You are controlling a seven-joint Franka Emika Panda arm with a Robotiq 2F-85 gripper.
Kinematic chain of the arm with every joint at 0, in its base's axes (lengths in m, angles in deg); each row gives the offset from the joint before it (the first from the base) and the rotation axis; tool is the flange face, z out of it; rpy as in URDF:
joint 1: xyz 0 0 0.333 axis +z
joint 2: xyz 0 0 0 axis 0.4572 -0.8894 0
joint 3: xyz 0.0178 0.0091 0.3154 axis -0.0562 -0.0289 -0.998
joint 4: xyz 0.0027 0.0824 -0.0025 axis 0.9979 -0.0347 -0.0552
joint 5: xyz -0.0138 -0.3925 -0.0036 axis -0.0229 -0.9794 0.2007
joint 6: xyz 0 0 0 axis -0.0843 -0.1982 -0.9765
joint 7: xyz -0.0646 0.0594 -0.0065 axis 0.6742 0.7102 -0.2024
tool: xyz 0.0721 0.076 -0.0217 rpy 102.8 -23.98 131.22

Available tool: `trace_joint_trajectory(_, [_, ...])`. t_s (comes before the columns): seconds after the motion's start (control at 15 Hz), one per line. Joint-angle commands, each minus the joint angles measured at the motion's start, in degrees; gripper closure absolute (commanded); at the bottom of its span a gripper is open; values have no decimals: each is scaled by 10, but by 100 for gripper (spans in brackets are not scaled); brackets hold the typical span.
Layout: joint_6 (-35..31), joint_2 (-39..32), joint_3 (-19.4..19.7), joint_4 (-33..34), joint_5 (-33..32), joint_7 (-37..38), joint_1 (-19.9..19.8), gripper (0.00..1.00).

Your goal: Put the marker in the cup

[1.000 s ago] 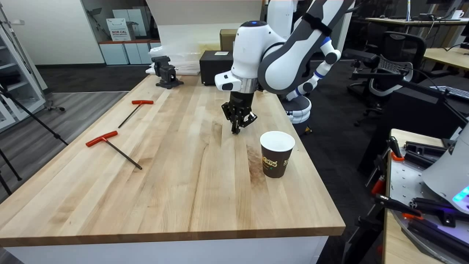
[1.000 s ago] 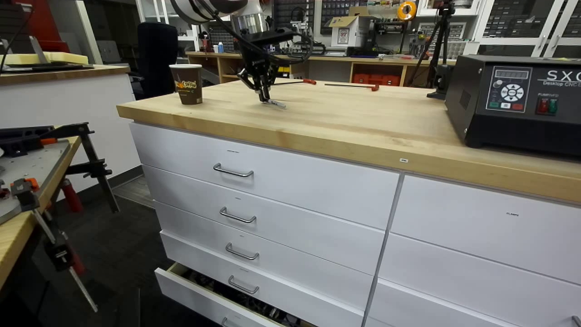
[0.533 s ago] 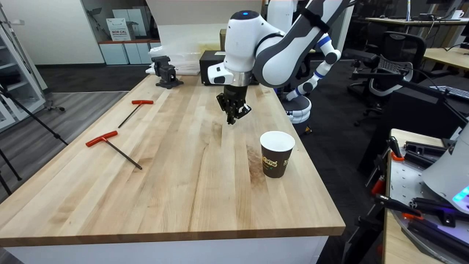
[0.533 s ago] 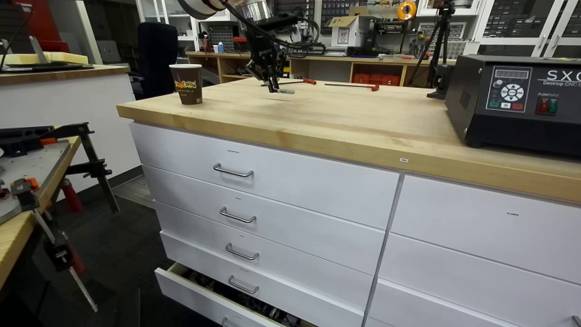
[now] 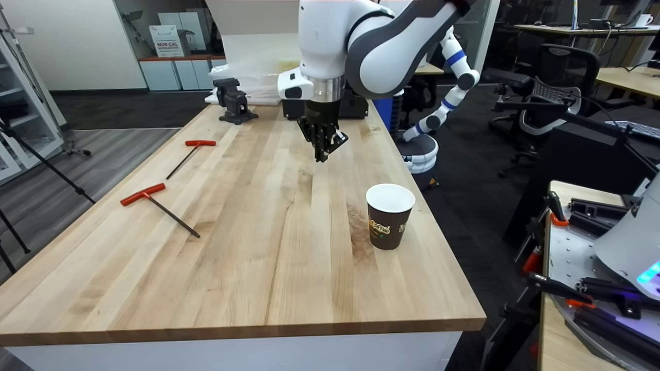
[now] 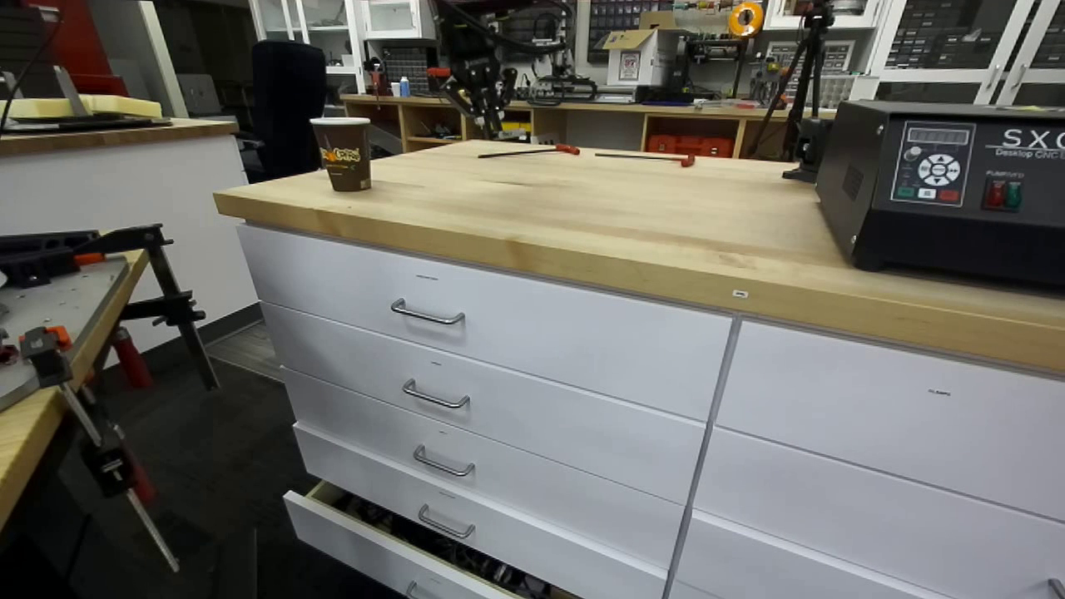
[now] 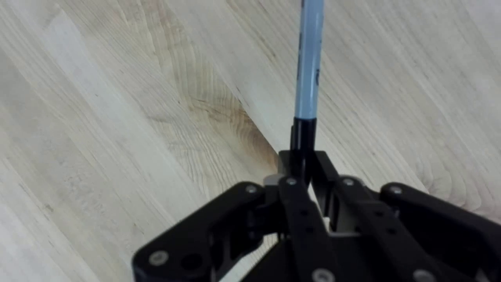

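Note:
The marker [image 7: 309,70], with a pale grey-blue body and a black end, is in the wrist view. My gripper [image 7: 303,162] is shut on its black end, and the body points away toward the top of that view. In an exterior view, my gripper [image 5: 320,154] hangs above the table, farther back than the cup, with the marker not clearly visible. My gripper [image 6: 489,121] is also above the table in an exterior view. The cup [image 5: 390,221], dark brown with a white rim, stands upright near the table's edge; it also shows in an exterior view [image 6: 345,158].
Two red-handled T-shaped tools [image 5: 143,195] [image 5: 200,143] lie on the wooden table [image 5: 232,288]. A black vise [image 5: 234,103] stands at the far end. A black control box [image 6: 948,191] sits on the table. A lower drawer [image 6: 383,541] hangs open.
My gripper has risen from near the table top and moved back, farther from the cup, carrying the marker. The cup and the tools have not moved.

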Motion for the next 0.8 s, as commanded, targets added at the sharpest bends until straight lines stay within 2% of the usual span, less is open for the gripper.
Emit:
trace_joint_trajectory(0.0, [52,60,-19,-11,15,17,-10,95])
trace_joint_trajectory(0.33, [78,131,-34,-37,69,21,-25,95])
trace_joint_trajectory(0.73, [56,264,-48,-158,140,86,-17,95])
